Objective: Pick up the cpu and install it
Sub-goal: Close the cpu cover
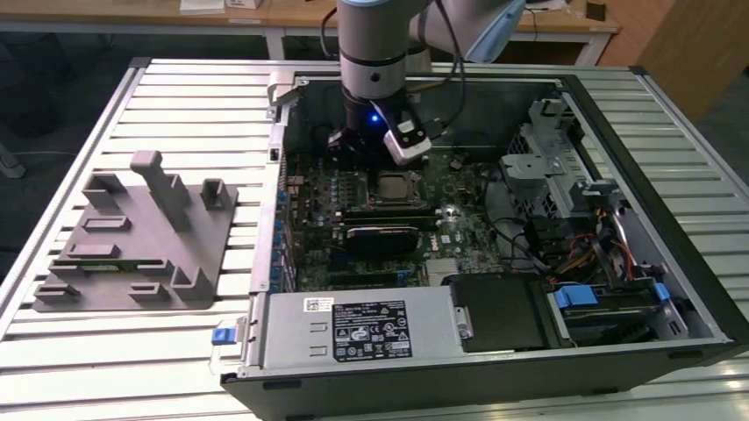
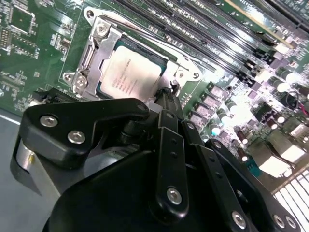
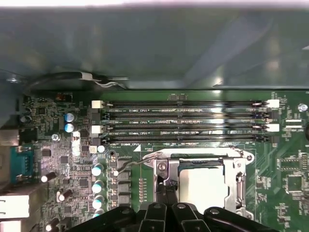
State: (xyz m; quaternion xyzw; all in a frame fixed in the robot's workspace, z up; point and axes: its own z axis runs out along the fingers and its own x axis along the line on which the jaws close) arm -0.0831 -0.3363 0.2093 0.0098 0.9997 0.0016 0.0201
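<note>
— Where's the chip?
— The cpu (image 2: 129,72) lies flat inside the socket (image 2: 91,53) on the green board. Its silver top faces up and the socket's metal frame runs round it, as both wrist views show.
— And the claw (image 2: 166,94)?
— Clenched, tips drawn together with nothing between them. It sits just beside the socket's edge, near the corner where the thin wire lever (image 3: 137,162) sticks out. Whether the tips touch the frame, I can't tell.
— So which step is this?
— I'd judge the picking and placing done, and the work now at locking the chip in. The lever looks swung away from the socket, so the chip seems not clamped yet.
— What does a move from here call for?
— A light, straight touch, I think. A sideways nudge could skew the chip in the socket, and the memory slots (image 3: 183,121) lie just beyond the socket.
— Anything else?
— A grey tray (image 1: 129,237) on the table (image 1: 117,351), well apart from the socket.
</note>
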